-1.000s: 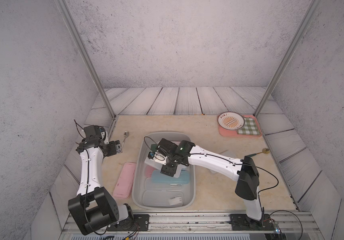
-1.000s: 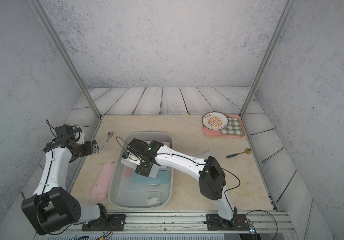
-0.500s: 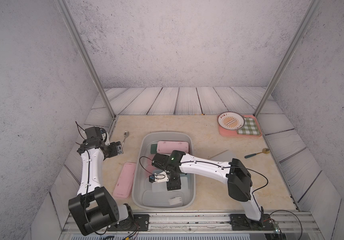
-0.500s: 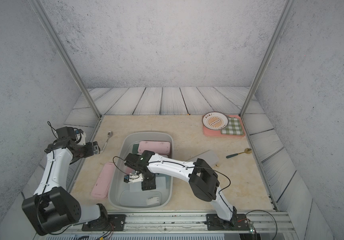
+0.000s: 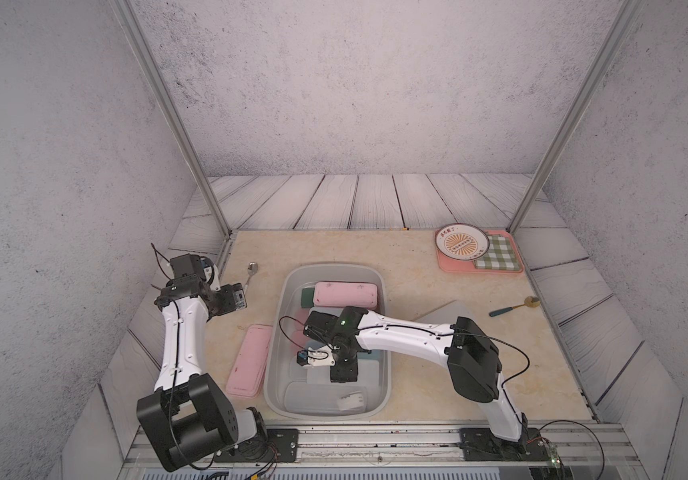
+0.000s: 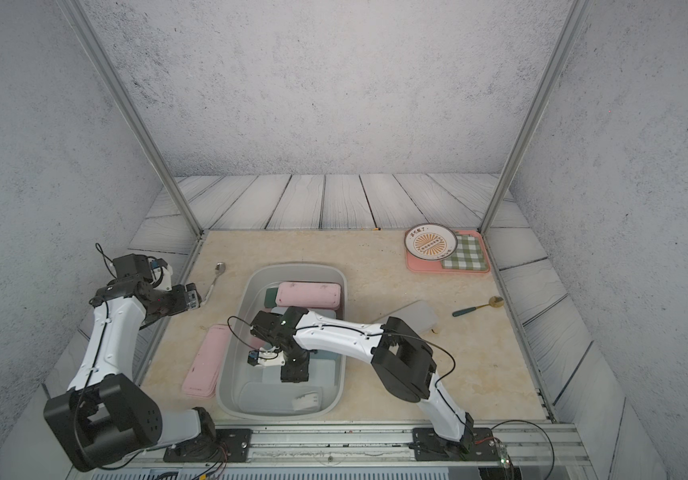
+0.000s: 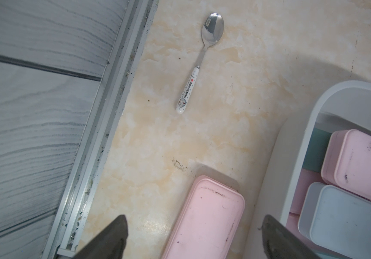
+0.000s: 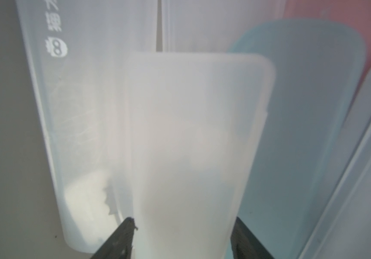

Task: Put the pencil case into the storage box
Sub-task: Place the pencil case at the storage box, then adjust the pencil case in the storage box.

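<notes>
Right wrist view: right gripper (image 8: 182,220) jaws pinch frosted pencil case (image 8: 198,134) inside storage box (image 5: 334,266); best laid flat before releasing. Left gripper (image 7: 194,224) jaws spread.

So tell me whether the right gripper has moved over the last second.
Yes. Judged against the storage box, the right gripper has moved from its far end, where the pink case now shows, toward its near end.

The storage box (image 5: 334,266) is light grey; inside it are a pink case (image 5: 345,294), a pale-blue case (image 8: 303,112) and a frosted white pencil case (image 8: 191,134); beside it, a second pink case (image 5: 249,360).
</notes>
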